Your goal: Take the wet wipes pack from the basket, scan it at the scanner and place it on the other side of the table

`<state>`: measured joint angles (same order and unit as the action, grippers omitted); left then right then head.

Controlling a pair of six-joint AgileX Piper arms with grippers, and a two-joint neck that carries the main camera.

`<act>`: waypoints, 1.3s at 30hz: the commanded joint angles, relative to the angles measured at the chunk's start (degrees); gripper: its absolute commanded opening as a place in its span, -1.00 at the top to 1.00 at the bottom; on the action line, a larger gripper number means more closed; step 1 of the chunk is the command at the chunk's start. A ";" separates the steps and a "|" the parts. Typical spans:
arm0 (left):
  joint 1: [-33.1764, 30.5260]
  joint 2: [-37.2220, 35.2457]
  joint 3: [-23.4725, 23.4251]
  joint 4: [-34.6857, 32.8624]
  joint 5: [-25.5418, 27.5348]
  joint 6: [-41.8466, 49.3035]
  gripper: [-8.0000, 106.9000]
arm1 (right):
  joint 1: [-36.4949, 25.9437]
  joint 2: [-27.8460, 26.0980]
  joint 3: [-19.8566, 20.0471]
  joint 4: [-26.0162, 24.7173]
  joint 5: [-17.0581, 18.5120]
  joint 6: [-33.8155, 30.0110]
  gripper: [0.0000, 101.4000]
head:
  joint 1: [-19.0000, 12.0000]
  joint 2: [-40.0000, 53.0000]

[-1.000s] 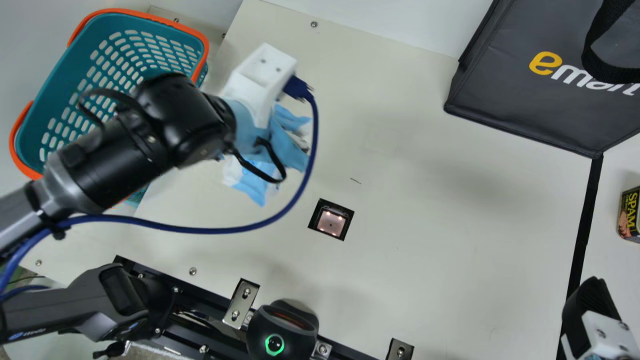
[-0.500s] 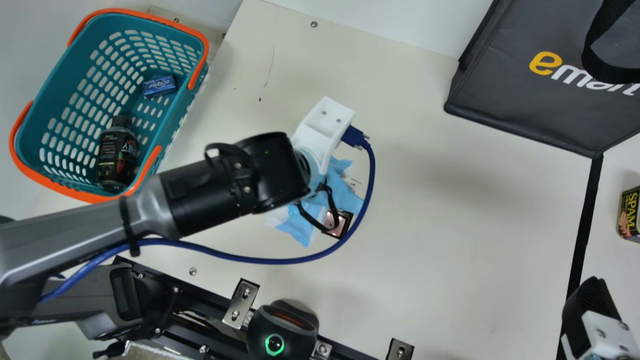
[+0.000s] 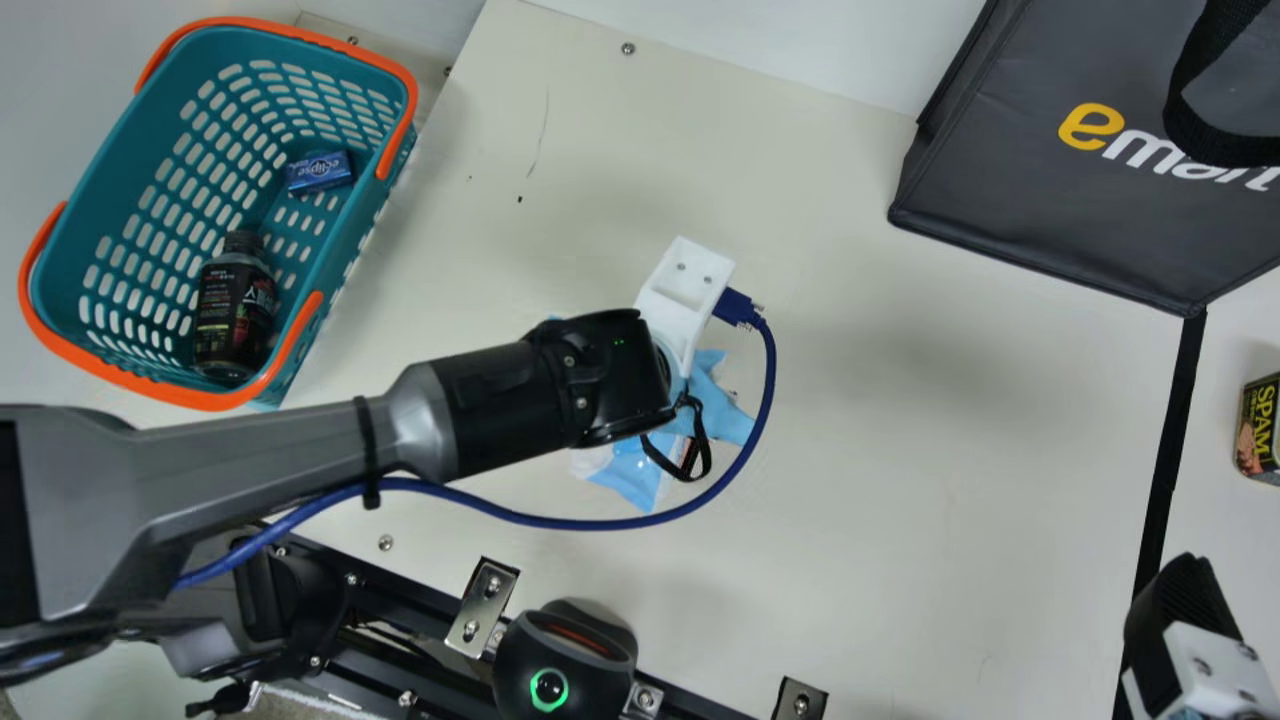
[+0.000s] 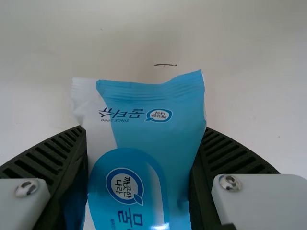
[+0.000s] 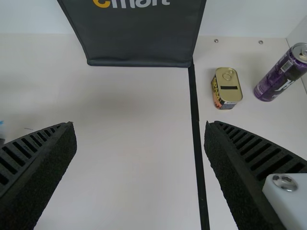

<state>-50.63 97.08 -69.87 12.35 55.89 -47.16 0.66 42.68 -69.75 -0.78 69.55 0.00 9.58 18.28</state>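
Squeezing the wet wipes pack [image 3: 637, 478] between its two black ribbed fingers, the left tool [image 3: 685, 290] is over the middle of the cream worktop [image 3: 900, 420]. In the left wrist view the fingers press in from both sides of the blue-and-white pack, and its crimped end juts past them. In the main view part of the pack shows below the arm, above the scanner [image 3: 687, 455], whose dark square window is mostly hidden. Whether the pack touches the worktop, I can't tell. A blue cable [image 3: 640, 521] loops out from the wrist and back along the arm.

Farther out, on the left side, stands a teal basket [image 3: 120, 160] with orange handles; a dark bottle [image 3: 235, 310] and a small blue box [image 3: 320, 172] lie in it. At the near edge is a black device [image 3: 590, 670] with a glowing green ring.

Over on the right, the right tool [image 3: 1185, 610] has its fingers spread wide with nothing between them. A dark grey bag [image 3: 1010, 150] is at the far side, and a black strip [image 3: 1165, 460] runs from it towards the near edge. Beyond that strip stand a small tin [image 3: 1262, 430] and, farther right, a purple can [image 5: 280, 74].
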 commanded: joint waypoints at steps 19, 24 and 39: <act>0.73 3.90 1.50 -3.71 -2.20 0.67 0.18 | 0.00 0.00 0.00 0.00 -0.05 0.00 -0.87 | -1.66 0.14; 0.99 4.06 1.83 -4.25 -2.55 0.82 -0.10 | 0.00 0.00 0.00 0.00 -0.05 0.00 -0.87 | -1.66 0.14; 3.80 -2.37 5.84 -9.11 -6.32 6.42 -0.71 | 0.00 0.00 0.00 0.00 -0.05 0.00 -0.87 | -1.66 0.14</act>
<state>-47.29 96.11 -64.57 3.90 50.10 -42.10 0.66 42.68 -69.75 -0.78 69.50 0.00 9.58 18.28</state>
